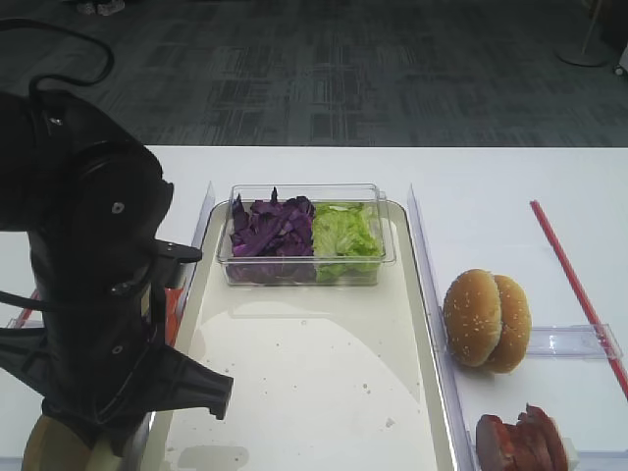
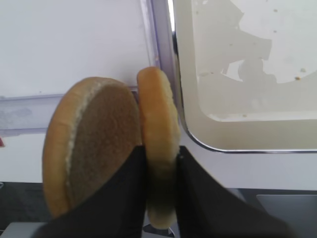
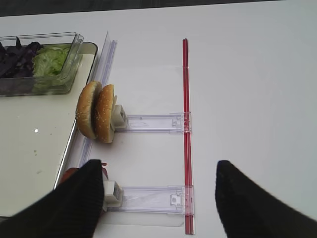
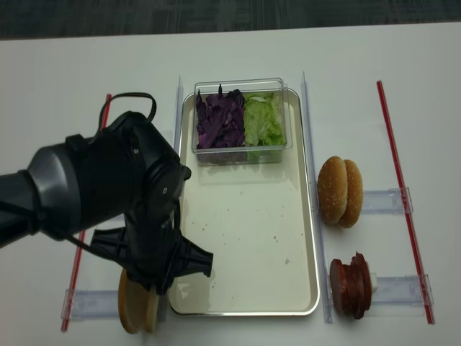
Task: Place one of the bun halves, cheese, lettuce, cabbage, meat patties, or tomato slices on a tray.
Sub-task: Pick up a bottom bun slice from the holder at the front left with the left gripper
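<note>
Two bun halves stand on edge just left of the tray's (image 2: 247, 124) near corner. My left gripper (image 2: 161, 171) is shut on the thinner bun half (image 2: 157, 124), one finger on each face; the other half (image 2: 94, 144) leans beside it. From above, that gripper is in view and only the buns' edge (image 4: 135, 308) shows. Cabbage (image 1: 272, 228) and lettuce (image 1: 345, 233) fill a clear tub at the tray's (image 1: 314, 383) far end. Meat patties (image 4: 351, 285) stand stacked at the right. My right gripper (image 3: 158, 198) hangs open away from them. Cheese is out of view.
Two sesame-seeded buns (image 4: 340, 191) stand on edge in a clear rack (image 3: 148, 121) right of the tray. Red strips (image 4: 403, 194) (image 4: 86, 238) run along both sides of the table. Clear dividers (image 1: 427, 285) line the tray's long edges.
</note>
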You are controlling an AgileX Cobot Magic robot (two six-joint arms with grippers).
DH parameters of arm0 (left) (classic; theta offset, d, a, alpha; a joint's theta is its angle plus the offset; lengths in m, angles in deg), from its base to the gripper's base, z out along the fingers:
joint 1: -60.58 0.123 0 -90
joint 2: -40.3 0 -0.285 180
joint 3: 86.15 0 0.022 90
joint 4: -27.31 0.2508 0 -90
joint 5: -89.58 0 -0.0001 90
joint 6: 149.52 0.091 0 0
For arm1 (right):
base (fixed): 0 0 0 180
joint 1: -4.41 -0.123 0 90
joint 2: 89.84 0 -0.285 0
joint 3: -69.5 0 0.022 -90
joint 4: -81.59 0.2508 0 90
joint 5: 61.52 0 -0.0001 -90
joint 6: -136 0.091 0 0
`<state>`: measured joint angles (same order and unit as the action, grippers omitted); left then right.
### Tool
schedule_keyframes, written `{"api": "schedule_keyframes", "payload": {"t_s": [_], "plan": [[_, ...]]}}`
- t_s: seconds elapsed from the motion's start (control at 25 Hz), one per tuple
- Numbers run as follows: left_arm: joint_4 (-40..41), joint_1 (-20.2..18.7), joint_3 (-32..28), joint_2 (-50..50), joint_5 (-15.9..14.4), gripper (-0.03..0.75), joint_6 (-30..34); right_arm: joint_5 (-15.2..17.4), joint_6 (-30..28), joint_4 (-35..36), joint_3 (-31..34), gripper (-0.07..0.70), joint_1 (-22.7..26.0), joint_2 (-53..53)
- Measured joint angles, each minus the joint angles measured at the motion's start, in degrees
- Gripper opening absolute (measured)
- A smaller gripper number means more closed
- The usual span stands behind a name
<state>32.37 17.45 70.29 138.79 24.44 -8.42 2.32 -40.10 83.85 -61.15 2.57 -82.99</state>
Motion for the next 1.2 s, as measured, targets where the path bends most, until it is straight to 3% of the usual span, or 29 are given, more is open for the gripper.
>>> {"api": "schedule_keyframes", "payload": {"t_s": [0.72,1.2], "plan": [[0.12,0.0,0.33,0.0,-2.46,0.092,0.0,0.0,0.0,0.0,0.0,0.505,0.0,0.0],[0.25,-0.09,6.87,-6.36,-4.03,0.089,3.94,0.0,0.0,0.0,0.0,0.505,0.0,0.0]]}}
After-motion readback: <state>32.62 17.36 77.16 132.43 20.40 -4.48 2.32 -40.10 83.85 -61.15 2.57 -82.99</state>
